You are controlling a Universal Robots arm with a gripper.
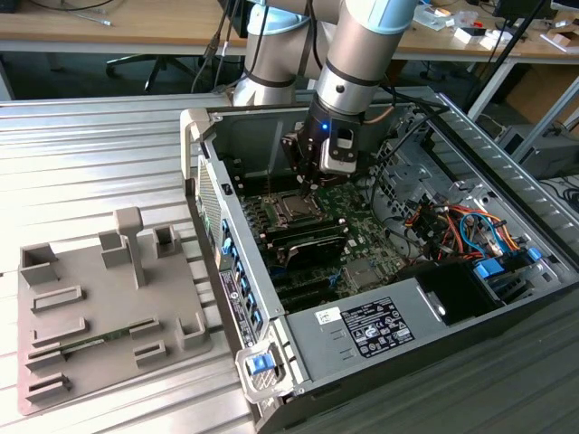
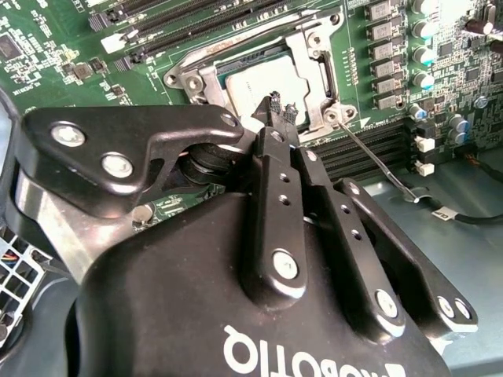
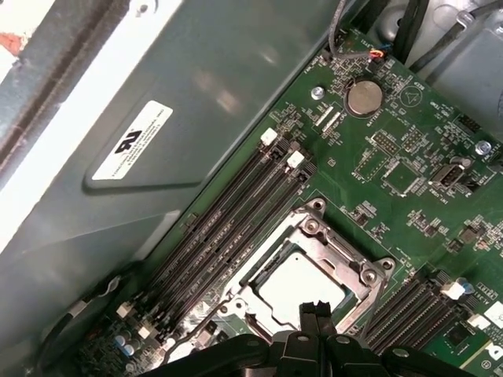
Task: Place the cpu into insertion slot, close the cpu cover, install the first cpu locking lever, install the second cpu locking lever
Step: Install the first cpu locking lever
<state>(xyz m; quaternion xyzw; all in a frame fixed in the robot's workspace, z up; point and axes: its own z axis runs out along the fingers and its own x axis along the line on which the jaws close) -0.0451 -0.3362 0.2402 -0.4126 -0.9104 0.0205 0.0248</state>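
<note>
The cpu point(image 2: 259, 78) lies with its silver face up in the insertion slot point(image 2: 192, 78) on the green motherboard point(image 1: 362, 226). The cpu cover point(image 2: 316, 56), a silver frame, lies flat around the chip; the first wrist view shows the cpu point(image 3: 302, 284) and cover point(image 3: 334, 242) too. A thin wire locking lever point(image 2: 377, 161) sticks out from one socket corner, raised off the board. My gripper point(image 2: 275, 108) hovers just above the chip's edge, its black fingers shut together with nothing between them. In the exterior view the gripper point(image 1: 310, 179) hangs over the socket point(image 1: 288, 210) inside the open computer case.
Long black memory slots point(image 3: 228, 228) flank the socket. Coloured cables point(image 1: 452, 226) and a power supply point(image 1: 380, 325) fill the case on the exterior view's right. A grey fixture tray point(image 1: 99, 307) lies outside the case on the exterior view's left. The case wall point(image 1: 226, 244) stands between them.
</note>
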